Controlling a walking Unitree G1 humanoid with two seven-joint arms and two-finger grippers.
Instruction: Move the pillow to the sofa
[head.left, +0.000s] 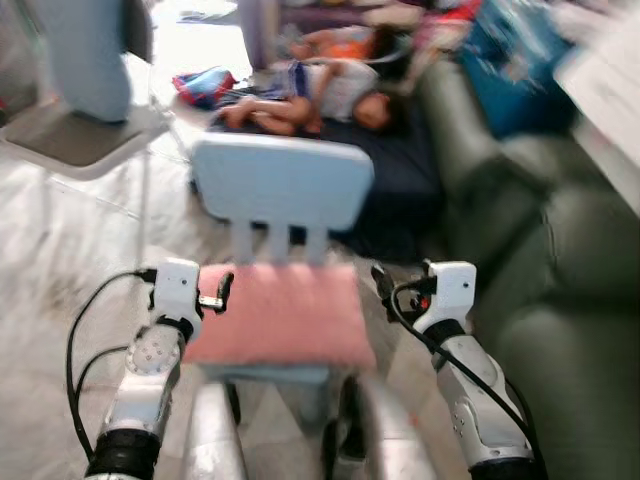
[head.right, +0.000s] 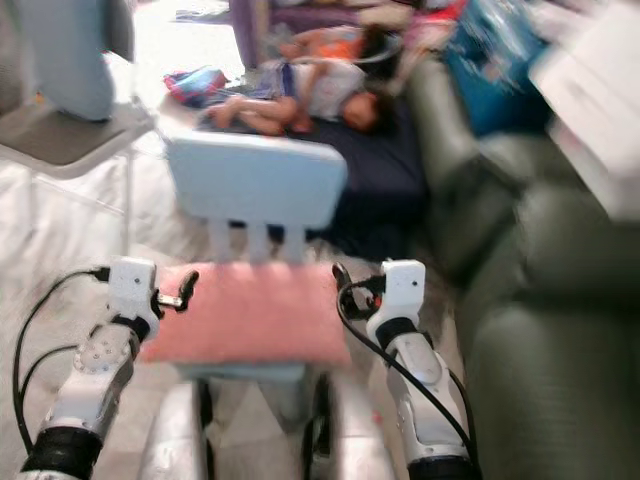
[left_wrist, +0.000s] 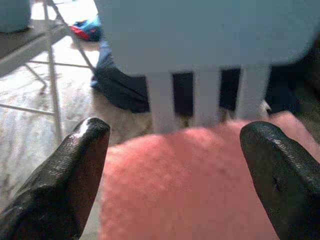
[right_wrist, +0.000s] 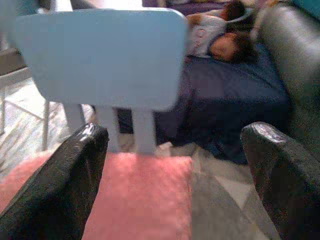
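Left tool and right tool spread wide, flanking pink pillow, on blue chair

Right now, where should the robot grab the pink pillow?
Probably by its two short ends, one pincer from each side. The pillow lies flat on the little blue chair, and the left pincer and right pincer sit open beside those ends.
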